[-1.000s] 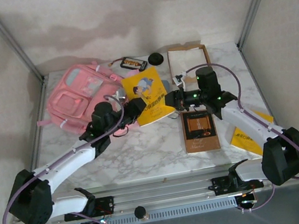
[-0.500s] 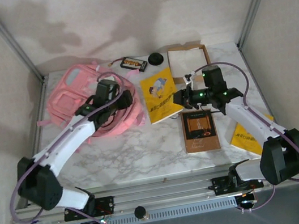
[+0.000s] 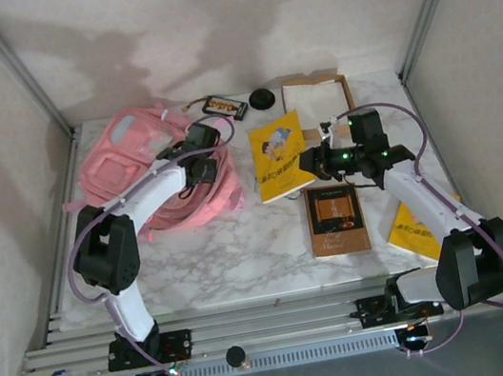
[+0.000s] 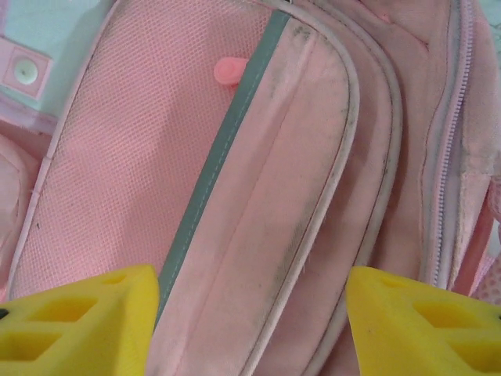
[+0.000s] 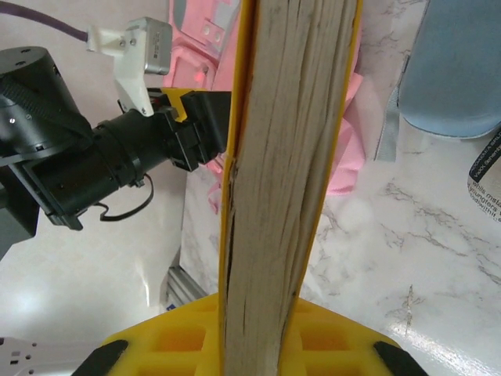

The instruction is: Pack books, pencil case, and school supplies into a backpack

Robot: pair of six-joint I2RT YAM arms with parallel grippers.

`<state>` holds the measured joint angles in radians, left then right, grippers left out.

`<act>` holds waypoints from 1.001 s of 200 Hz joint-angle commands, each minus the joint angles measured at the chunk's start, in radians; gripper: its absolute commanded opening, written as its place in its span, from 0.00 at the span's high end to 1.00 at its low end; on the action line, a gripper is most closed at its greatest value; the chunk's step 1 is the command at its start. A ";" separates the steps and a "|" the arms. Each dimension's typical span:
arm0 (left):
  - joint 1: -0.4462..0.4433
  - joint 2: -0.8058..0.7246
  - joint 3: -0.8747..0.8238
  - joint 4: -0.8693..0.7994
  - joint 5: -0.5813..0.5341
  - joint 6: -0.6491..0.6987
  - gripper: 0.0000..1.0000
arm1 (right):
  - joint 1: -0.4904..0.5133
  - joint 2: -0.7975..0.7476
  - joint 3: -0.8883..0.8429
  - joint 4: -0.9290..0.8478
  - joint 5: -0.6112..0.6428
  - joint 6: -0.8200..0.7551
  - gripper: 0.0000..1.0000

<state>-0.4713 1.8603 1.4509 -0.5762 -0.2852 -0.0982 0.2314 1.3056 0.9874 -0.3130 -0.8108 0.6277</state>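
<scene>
The yellow book [image 3: 280,156] is clenched by one edge in the right jaws, just right of the pink backpack [image 3: 129,175], which lies at the far left of the bench [image 3: 244,257]. The brown book [image 3: 337,219] lies flat on the marble just nearer the arms, and another yellow book [image 3: 412,233] lies by the right edge. The left jaws hang spread apart over the backpack's pink panel, grasping nothing.
</scene>
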 commanded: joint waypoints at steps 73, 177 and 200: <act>0.023 0.254 0.181 -0.059 -0.043 0.127 0.49 | -0.012 0.005 0.067 0.019 -0.036 -0.027 1.00; 0.073 0.239 0.266 -0.064 0.001 0.257 1.00 | -0.012 0.020 0.077 0.028 -0.031 -0.031 1.00; 0.072 0.188 0.280 -0.078 0.020 0.284 1.00 | -0.011 0.035 0.081 0.036 -0.048 -0.025 1.00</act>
<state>-0.4149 2.1162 1.6840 -0.6167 -0.2684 0.1375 0.2249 1.3289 1.0157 -0.3340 -0.8116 0.6201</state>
